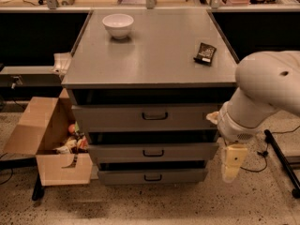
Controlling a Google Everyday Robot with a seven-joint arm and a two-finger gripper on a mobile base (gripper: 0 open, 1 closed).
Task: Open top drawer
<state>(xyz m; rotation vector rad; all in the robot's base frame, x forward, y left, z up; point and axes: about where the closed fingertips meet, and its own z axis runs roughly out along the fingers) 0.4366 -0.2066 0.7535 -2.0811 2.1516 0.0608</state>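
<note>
The grey metal cabinet (150,55) stands in the middle of the camera view with three drawers stacked in its front. The top drawer (117,118) is the widest and tallest, with a small dark loop handle (154,116) at its centre. Its front sits just below the cabinet top, with a dark gap above it. My white arm (267,93) comes in from the right. My gripper (233,163) hangs pointing down by the cabinet's right front corner, level with the lower drawers. It is to the right of and below the top drawer's handle, not touching it.
A white bowl (118,25) and a dark packet (205,53) lie on the cabinet top. The middle drawer (117,152) and the bottom drawer (117,176) sit below. An open cardboard box (51,139) with items stands on the floor at the left. A black stand leg (281,161) is at the right.
</note>
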